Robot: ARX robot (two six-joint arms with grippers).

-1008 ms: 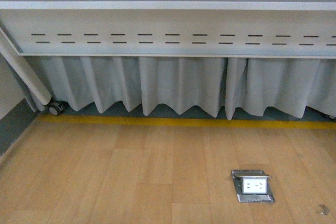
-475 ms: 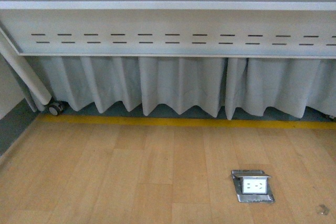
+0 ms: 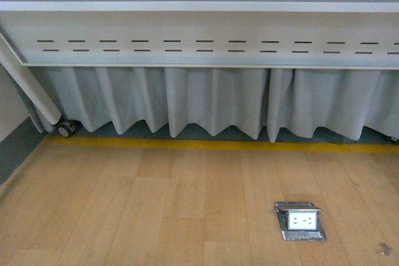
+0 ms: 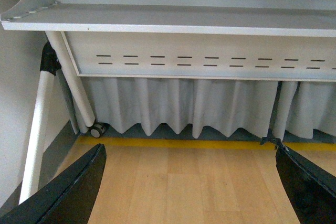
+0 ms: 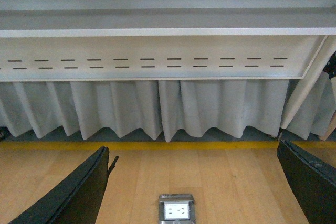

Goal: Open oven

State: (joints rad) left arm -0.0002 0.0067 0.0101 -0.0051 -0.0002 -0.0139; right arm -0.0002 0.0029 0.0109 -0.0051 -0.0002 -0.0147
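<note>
Front view showed only wooden floor (image 3: 156,204) with a floor socket (image 3: 300,220), then curtain (image 3: 212,101) under a table (image 3: 199,29). The left gripper (image 4: 189,182) and right gripper (image 5: 194,182) hung spread apart, holding nothing. The oven appeared nowhere; reaching blind risked striking the table.

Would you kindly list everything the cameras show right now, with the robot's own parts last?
Table: one, white, across the top, slotted front panel; no oven in any view.
Curtain: one, pale grey, pleated, hanging behind the table.
Table leg: one, white, slanting at far left.
Caster wheel: one, dark, at the leg's foot.
Floor stripe: one, yellow, along the curtain's base.
Floor: light wood planks.
Floor socket: one, metal, lid raised, lower right.
Left hand: black fingers wide apart, holding nothing.
Right hand: black fingers wide apart, holding nothing.
</note>
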